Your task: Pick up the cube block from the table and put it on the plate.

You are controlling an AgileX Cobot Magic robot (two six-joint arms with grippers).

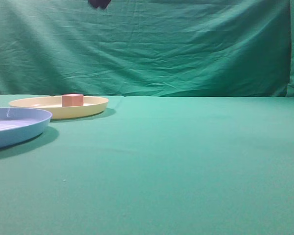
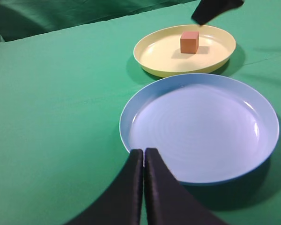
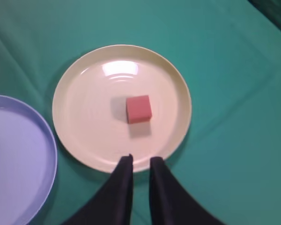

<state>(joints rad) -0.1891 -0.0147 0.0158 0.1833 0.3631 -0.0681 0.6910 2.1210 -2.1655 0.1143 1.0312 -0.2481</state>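
- Green cloth covered the table (image 1: 186, 161) and hung as a wrinkled backdrop (image 1: 186, 49) behind it; to our right of the plates the surface lay wide and bare.
- We saw the cube block (image 3: 138, 108) resting near the middle of the cream plate (image 3: 79, 93), touched by neither gripper, with open plate floor on every side of it.
- Just beside that plate, nearer the exterior camera, sat a light blue plate (image 2: 145, 108); the two rims came close but looked apart.
- Our left gripper (image 2: 144, 157) hovered over the near rim of the blue plate, its fingertips pressed together with nothing between them.
- Our right gripper (image 3: 139, 161) hung above the near rim of the cream plate, jaws parted by a narrow gap and empty.
- From the exterior camera the blue plate was cut off at the left edge, and only a dark scrap (image 1: 99, 4) showed at the top edge, probably part of the right arm.
- A dark shape at the top of the left wrist view was also cropped.
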